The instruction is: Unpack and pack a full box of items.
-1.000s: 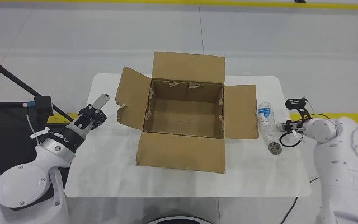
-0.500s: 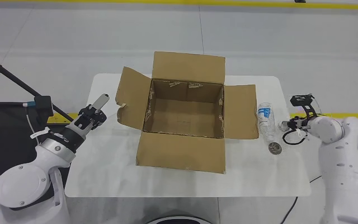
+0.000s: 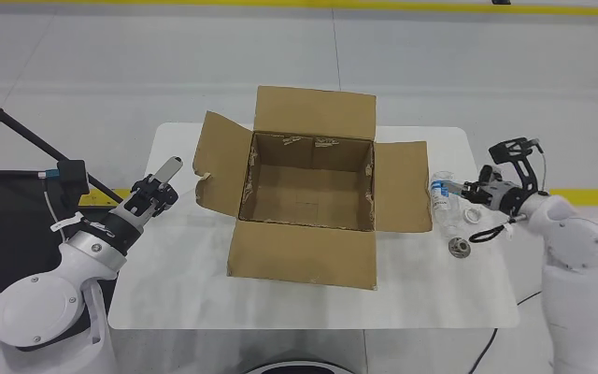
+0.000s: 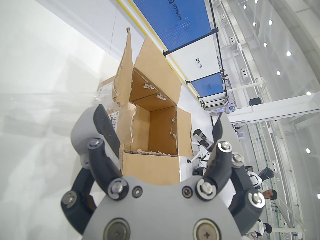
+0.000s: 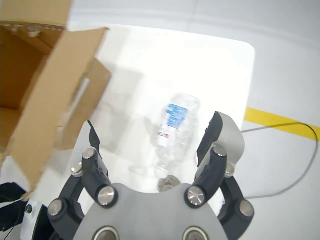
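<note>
Right gripper (image 5: 153,123) wide open, empty, just by bottle (image 5: 176,126) lying near table (image 3: 168,280) right edge beside box (image 3: 308,201). Left gripper (image 4: 160,116) open, empty, left edge.

the white rounded table (image 3: 187,292) is viewed from overhead by the top camera, while the open brown cardboard box (image 3: 308,192), shared by all views, is faced closely from opposite sides by the wrist cameras.

Top view, right of centre: small round object (image 3: 459,247) beside the clear bottle (image 3: 440,199), too small to identify; right wrist view: the bottle's cap end in plain view and that object partly hidden behind the right gripper (image 5: 153,122), cardboard box (image 5: 37,76) cut off at the picture's edge.
</note>
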Robot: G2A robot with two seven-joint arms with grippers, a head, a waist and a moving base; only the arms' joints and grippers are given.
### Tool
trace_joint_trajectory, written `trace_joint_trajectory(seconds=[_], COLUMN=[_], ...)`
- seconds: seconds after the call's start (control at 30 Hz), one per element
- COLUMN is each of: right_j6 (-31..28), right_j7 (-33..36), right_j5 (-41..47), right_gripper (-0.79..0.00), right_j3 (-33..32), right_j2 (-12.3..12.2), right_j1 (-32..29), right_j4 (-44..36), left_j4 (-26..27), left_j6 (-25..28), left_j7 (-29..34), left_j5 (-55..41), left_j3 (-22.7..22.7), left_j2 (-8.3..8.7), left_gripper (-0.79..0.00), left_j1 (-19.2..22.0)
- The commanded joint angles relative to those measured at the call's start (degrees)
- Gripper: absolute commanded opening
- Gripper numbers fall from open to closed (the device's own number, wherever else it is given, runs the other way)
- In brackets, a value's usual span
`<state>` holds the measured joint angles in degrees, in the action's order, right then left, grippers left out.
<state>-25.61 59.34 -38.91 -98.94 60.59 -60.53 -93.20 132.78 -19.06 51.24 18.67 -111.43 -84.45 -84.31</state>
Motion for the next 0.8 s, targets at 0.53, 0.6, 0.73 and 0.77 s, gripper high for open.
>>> trace_joint_trajectory(seconds=[0.53,0.6,0.73,0.77], right_j6=[-0.71,-0.11,0.43,0.55], right_j7=[5.29,5.21,4.89,4.81], right_j5=[14.55,14.34,14.31,14.23], right_gripper=[0.0,0.0,0.0,0.0], right_j3=[11.62,12.8,14.85,15.29], right_j2=[-0.45,-0.47,-0.5,-0.52], right_j1=[5.14,6.01,7.55,7.87], right_j4=[2.71,3.29,4.11,4.23], left_j4=[0.0,0.0,0.0,0.0], left_j6=[0.0,0.0,0.0,0.0], left_j7=[0.0,0.0,0.0,0.0], left_j5=[0.0,0.0,0.0,0.0], left_j3=[0.0,0.0,0.0,0.0], left_j2=[0.0,0.0,0.0,0.0], left_gripper=[0.0,0.0,0.0,0.0], left_j1=[0.0,0.0,0.0,0.0])
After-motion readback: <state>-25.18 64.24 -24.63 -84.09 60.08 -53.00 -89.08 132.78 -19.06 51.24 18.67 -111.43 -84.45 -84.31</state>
